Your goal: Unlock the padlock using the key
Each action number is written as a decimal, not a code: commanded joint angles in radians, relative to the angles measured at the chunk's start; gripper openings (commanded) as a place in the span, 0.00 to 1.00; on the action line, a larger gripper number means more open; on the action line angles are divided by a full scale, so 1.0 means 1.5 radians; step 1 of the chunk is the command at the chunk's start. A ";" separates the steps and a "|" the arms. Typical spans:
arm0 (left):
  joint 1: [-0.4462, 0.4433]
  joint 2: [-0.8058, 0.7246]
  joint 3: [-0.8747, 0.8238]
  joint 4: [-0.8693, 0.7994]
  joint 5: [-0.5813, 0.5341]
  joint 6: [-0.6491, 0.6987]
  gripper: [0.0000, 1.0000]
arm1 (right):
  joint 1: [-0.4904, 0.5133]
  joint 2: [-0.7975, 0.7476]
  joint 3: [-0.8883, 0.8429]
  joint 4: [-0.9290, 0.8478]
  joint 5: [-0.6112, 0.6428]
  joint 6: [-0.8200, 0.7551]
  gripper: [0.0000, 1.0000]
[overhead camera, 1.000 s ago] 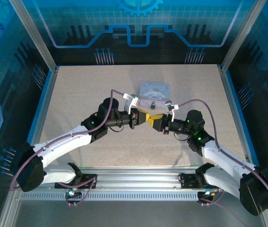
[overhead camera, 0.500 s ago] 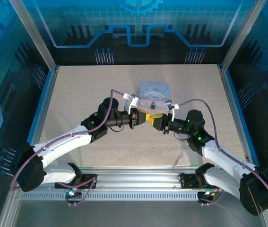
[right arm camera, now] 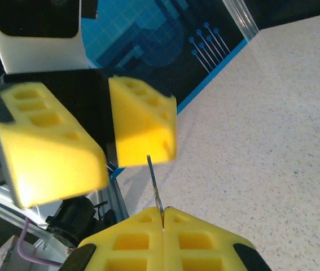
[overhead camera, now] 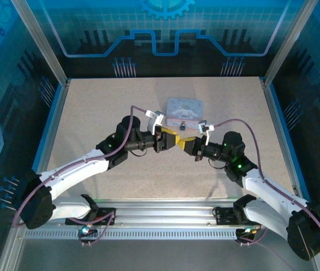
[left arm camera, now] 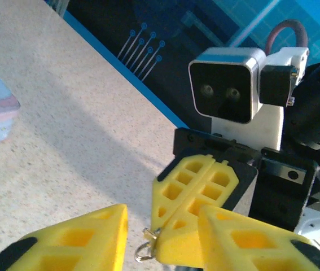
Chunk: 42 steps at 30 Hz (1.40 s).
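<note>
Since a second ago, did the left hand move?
Yes, a little. From above, the left hand has barely shifted near the pale blue tin, which stayed put, and it has opened.

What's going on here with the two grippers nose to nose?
The right gripper is shut on the key, whose thin blade sticks out of its fingertips toward the left gripper. The left gripper is open and faces it tip to tip above the table, just short of the pale blue tin. It looks like a handover or regrip. A small dark thing at the tin's near edge may be the padlock; neither gripper is on it, so unlocking hasn't begun.
</note>
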 commanded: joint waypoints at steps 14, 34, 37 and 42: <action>0.171 0.194 0.133 -0.109 -0.064 -0.003 0.79 | -0.005 -0.135 0.006 -0.296 0.210 -0.096 0.00; 0.175 0.567 0.446 -0.245 -0.131 0.007 0.91 | -0.005 -0.160 0.002 -0.328 0.227 -0.096 0.00; 0.175 0.582 0.440 -0.247 -0.128 0.013 0.90 | -0.005 -0.157 0.002 -0.326 0.226 -0.097 0.00; 0.175 0.590 0.429 -0.253 -0.140 0.025 0.87 | -0.005 -0.145 0.007 -0.323 0.223 -0.095 0.00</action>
